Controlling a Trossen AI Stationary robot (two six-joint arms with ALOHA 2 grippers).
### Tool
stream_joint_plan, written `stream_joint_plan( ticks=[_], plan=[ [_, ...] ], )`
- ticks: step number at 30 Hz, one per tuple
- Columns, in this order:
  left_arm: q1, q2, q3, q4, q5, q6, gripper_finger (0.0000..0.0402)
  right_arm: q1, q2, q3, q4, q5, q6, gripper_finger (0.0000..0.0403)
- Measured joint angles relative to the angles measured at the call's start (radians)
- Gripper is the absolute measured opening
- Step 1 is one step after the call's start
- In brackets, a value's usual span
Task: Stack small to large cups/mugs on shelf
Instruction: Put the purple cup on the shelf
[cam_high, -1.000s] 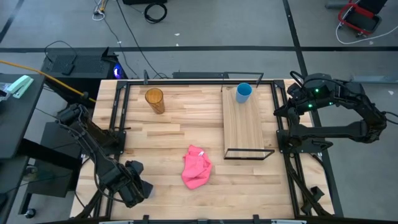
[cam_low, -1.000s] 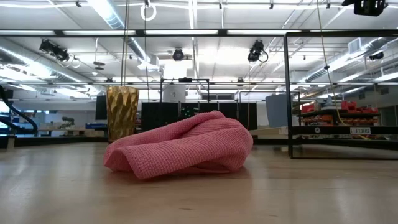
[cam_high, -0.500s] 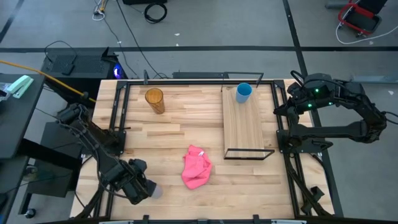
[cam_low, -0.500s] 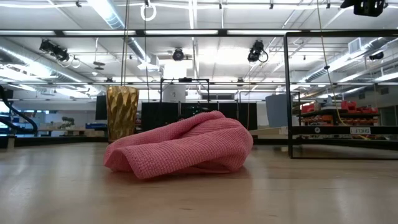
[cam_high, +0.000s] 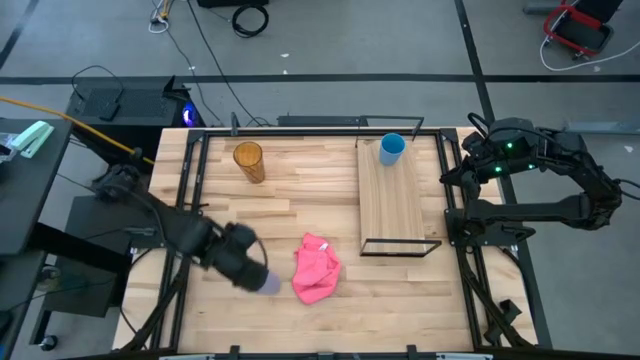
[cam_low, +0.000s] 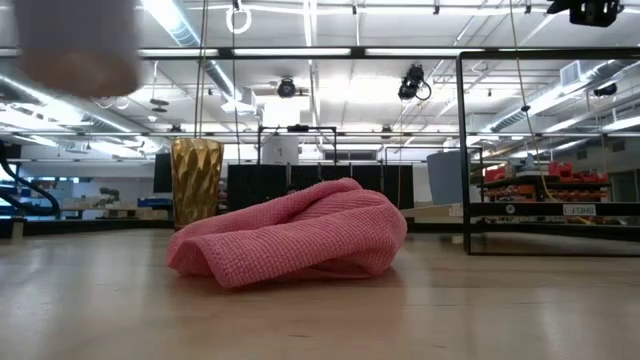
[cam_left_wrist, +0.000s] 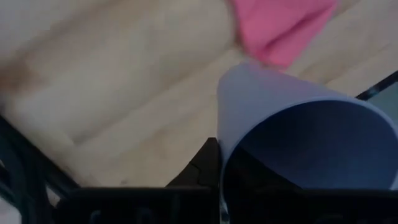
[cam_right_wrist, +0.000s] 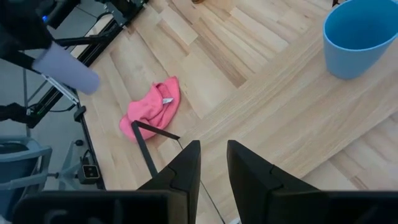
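Observation:
My left gripper is shut on the lavender cup above the table, just left of the pink cloth. The cup also shows in the left wrist view, blurred in the low view, and in the right wrist view. The light blue cup stands upright on the far end of the shelf. The amber cup stands on the table at the far left. My right gripper waits at the table's right edge, its fingers slightly apart and empty. My left gripper holds the lavender cup at its mouth end. One dark finger lies outside the wall; the other shows inside the cup's mouth. The cup is lifted clear of the table, tilted, with its mouth toward the wrist and its base pointing away toward the pink cloth.
The pink cloth lies crumpled on the table between the left gripper and the shelf's near end. The shelf's thin black frame rises at its near end. The shelf board in front of the blue cup is bare.
My left gripper has gone from the table's near left corner toward the right and far edges, up to the pink cloth, carrying the lavender cup. The cup now shows at the top left of the low view, clear of the table.

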Motion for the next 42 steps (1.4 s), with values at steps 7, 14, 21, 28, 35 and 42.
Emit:
stream_joint_plan(
  ticks=[7,14,21,28,35,42],
  plan=[
    [0.202,-0.002,0.225,-0.132,-0.117,0.248,0.0009,0.0,0.0,0.0,0.0,0.0,0.0,0.0087],
    [0.425,0.007,0.301,-0.083,-0.129,0.481,0.0009,0.0,0.0,0.0,0.0,0.012,0.008,0.0087],
    [0.614,0.092,0.347,0.017,-0.104,0.702,0.0009,0.0,0.012,0.0,0.0,0.046,0.009,0.0087],
    [0.725,0.271,0.433,0.025,-0.029,0.895,0.0009,0.0,0.074,0.0,0.001,0.09,0.036,0.0087],
    [0.801,0.464,0.552,-0.019,0.031,1.043,0.0009,0.0,0.166,0.0,0.001,0.117,0.047,0.0087],
    [0.825,0.629,0.681,-0.118,0.032,1.122,0.0009,0.0,0.272,0.0,0.002,0.149,0.022,0.0087]
  ],
)
